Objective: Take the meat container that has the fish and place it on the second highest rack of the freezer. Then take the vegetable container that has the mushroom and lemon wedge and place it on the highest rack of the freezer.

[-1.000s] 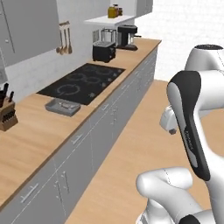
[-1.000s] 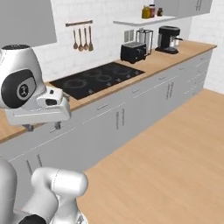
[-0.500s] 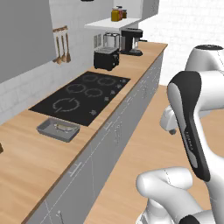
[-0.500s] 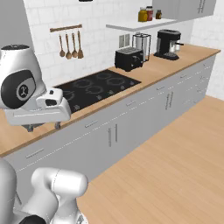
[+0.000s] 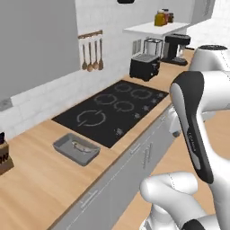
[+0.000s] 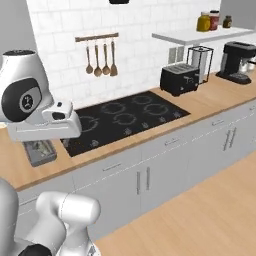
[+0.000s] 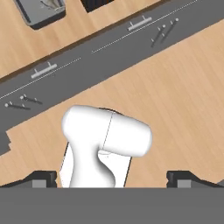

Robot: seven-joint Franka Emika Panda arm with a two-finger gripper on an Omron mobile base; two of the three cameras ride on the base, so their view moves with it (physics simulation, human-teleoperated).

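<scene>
The meat container (image 5: 76, 149) is a flat grey metal tray on the wooden counter, just left of the black cooktop (image 5: 112, 110). The slender fish (image 5: 81, 146) lies inside it. In the right base view the tray (image 6: 40, 152) is partly hidden behind my white hand. In the hand view the tray (image 7: 41, 12) sits at the top left, far off. My gripper (image 7: 114, 178) is open, its fingertips (image 7: 41, 178) wide apart with nothing between them, held over the floor in front of the cabinets. The freezer, vegetable container, mushroom and lemon wedge are out of view.
A black toaster (image 5: 144, 66) and a coffee machine (image 5: 176, 47) stand on the counter right of the cooktop. Wooden utensils (image 5: 90, 55) hang on the wall. A knife block (image 5: 4, 157) stands at the far left. Grey cabinet fronts (image 6: 145, 175) run below the counter.
The whole scene has shifted in both base views, so the base has driven and the cameras moved with it. The tray and cooktop now appear nearer. The gripper stays open.
</scene>
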